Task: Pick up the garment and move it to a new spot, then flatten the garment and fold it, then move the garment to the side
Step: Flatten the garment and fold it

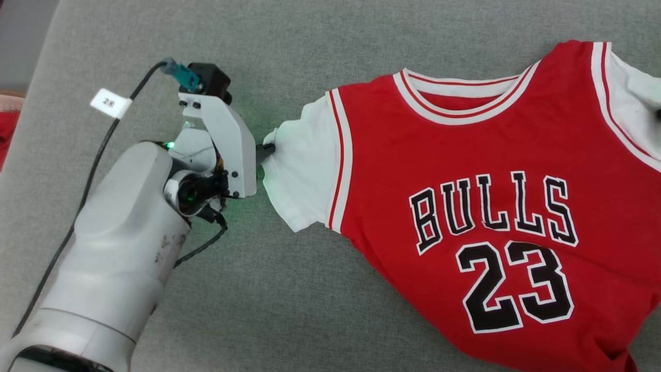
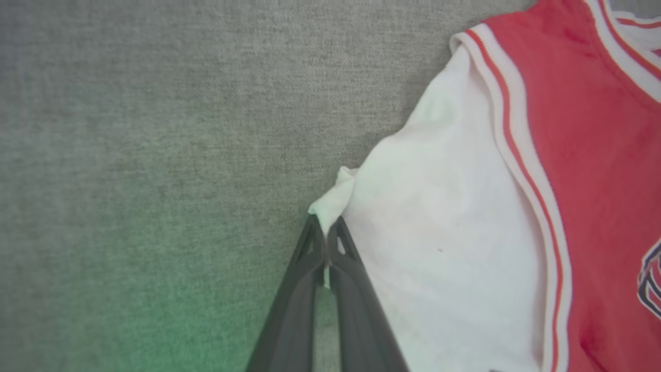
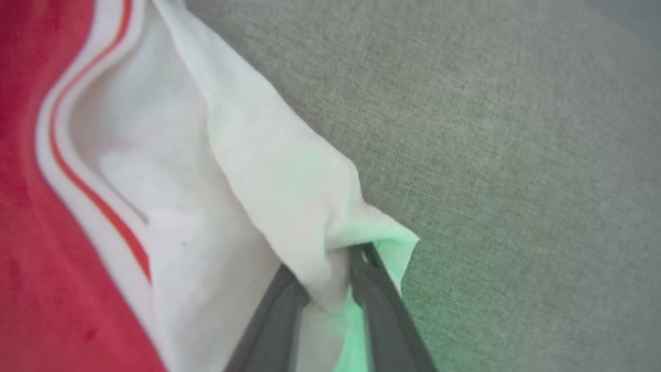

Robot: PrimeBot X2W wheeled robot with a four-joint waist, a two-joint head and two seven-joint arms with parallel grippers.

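you see the left gripper (image 2: 326, 230) clamped on one white sleeve (image 2: 439, 217) of the garment (image 1: 490, 150), the right gripper (image 3: 330, 271) on the other.

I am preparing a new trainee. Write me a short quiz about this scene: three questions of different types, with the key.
1. True or false: the left claw is shut on the white sleeve of the garment.
2. Which number is on the chest? A 32, B 23, C 13.
3. Fill in: the garment lies on a ___ fabric surface.
Key: 1 true; 2 B; 3 grey.
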